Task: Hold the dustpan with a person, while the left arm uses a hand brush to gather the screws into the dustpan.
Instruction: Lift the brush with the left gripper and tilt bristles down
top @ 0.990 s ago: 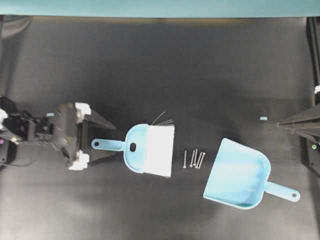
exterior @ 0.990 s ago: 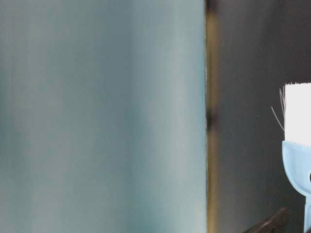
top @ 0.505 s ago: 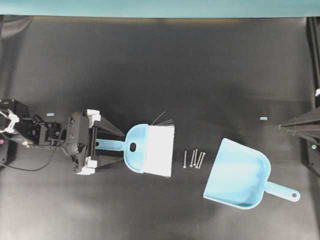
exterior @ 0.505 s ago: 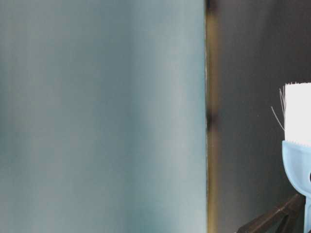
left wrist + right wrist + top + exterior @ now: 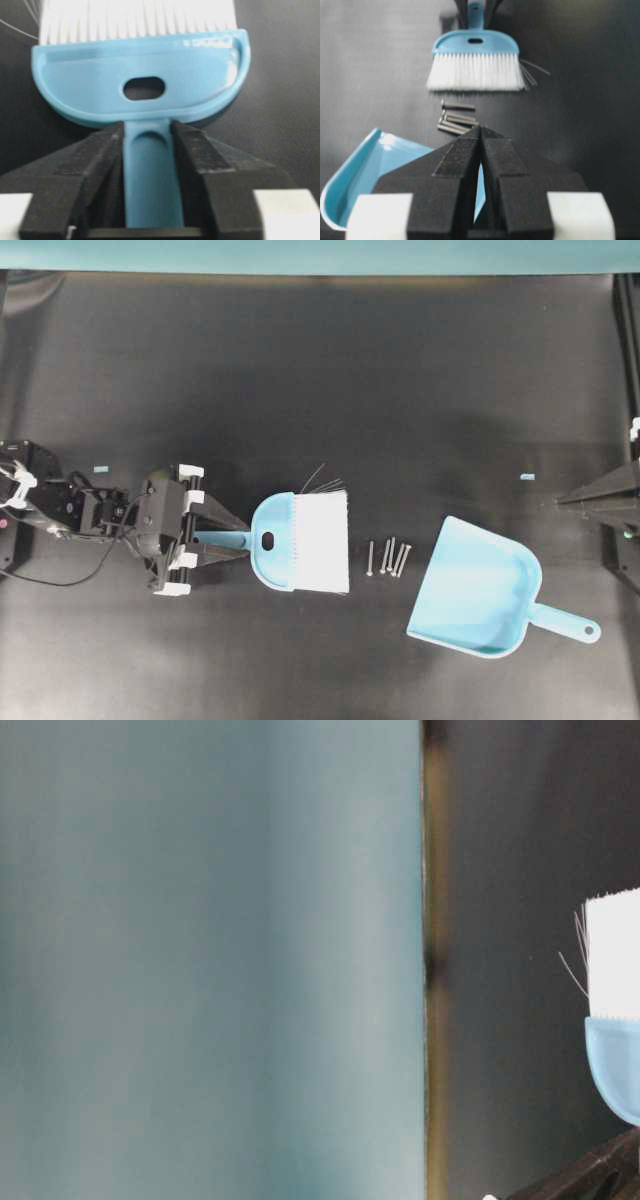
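- Left gripper point(image 5: 148, 150) is seen closed on the brush point(image 5: 300, 556) handle, grip set right up vs. the head; brush lies flat on the surface, bristles facing screws point(image 5: 388, 558).
- Right gripper point(image 5: 481, 131) is pressed closed, empty, well back at the edge.
- Dustpan point(image 5: 480, 590) lies just past screws, unheld; no person seen.
- Risk: if swept now, pan could be shoved away and screws scattered.
- Risk: the narrow handle could twist in the grip under bristle drag.

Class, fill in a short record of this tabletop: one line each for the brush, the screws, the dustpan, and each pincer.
hand brush: flat on the table, bristles toward the screws
screws: loose cluster between brush and dustpan
dustpan: lying unheld, no hand in view
left pincer: closed on the brush handle
right pincer: shut, empty, apart from the dustpan
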You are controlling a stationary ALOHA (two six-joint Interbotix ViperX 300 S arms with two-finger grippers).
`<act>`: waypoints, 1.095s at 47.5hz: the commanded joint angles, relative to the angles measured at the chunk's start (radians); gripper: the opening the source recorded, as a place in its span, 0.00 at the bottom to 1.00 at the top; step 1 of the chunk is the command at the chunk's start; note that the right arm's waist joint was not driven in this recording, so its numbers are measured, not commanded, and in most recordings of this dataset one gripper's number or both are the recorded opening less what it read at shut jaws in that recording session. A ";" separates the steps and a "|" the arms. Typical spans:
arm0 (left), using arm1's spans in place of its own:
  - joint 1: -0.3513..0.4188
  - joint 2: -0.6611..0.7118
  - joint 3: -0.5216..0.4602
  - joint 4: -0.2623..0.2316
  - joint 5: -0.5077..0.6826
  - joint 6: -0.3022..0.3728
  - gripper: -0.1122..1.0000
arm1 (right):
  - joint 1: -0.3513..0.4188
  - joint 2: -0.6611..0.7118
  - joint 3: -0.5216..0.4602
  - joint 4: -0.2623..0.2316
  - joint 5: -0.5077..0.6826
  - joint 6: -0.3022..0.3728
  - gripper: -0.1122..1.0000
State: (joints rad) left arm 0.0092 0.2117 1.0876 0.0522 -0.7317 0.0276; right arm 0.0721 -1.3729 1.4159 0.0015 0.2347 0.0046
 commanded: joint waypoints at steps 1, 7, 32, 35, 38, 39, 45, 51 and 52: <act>0.025 -0.046 -0.017 -0.003 0.069 0.003 0.38 | 0.000 0.002 0.008 -0.002 -0.026 -0.006 0.10; 0.031 -0.135 -0.063 -0.005 0.236 0.008 0.37 | 0.000 0.002 0.014 -0.002 -0.032 -0.006 0.10; 0.048 -0.434 -0.383 -0.003 1.054 0.206 0.38 | 0.000 -0.005 0.015 -0.003 -0.037 0.018 0.10; 0.057 -0.422 -0.417 -0.003 1.131 0.232 0.37 | 0.000 -0.026 0.006 -0.003 -0.037 0.014 0.10; 0.061 -0.405 -0.451 -0.003 1.207 0.242 0.38 | 0.000 -0.049 0.005 -0.002 -0.006 0.026 0.10; 0.061 -0.397 -0.460 -0.003 1.235 0.242 0.37 | 0.000 -0.061 0.009 0.002 0.005 0.026 0.10; 0.061 -0.365 -0.511 -0.003 1.341 0.241 0.38 | 0.000 -0.101 0.017 0.005 -0.003 0.026 0.10; 0.071 -0.359 -0.535 -0.005 1.347 0.258 0.37 | 0.000 -0.117 0.021 0.005 0.000 0.026 0.10; 0.071 -0.357 -0.538 -0.003 1.347 0.262 0.37 | 0.000 -0.117 0.021 0.005 0.000 0.026 0.10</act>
State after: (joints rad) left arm 0.0736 -0.1442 0.5829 0.0476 0.6151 0.2807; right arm 0.0721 -1.4910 1.4404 0.0031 0.2378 0.0230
